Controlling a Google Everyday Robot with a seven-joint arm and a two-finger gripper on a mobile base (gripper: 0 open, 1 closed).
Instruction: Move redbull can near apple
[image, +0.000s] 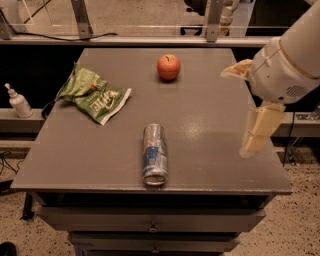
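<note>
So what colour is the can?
Redbull can: silver with blue panels, camera view; gripper at right edge of table.

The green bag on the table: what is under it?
Only the grey table shows around the green bag; whatever lies beneath it is covered. The can and apple lie apart from it. The gripper hangs open over the table's right edge.
</note>
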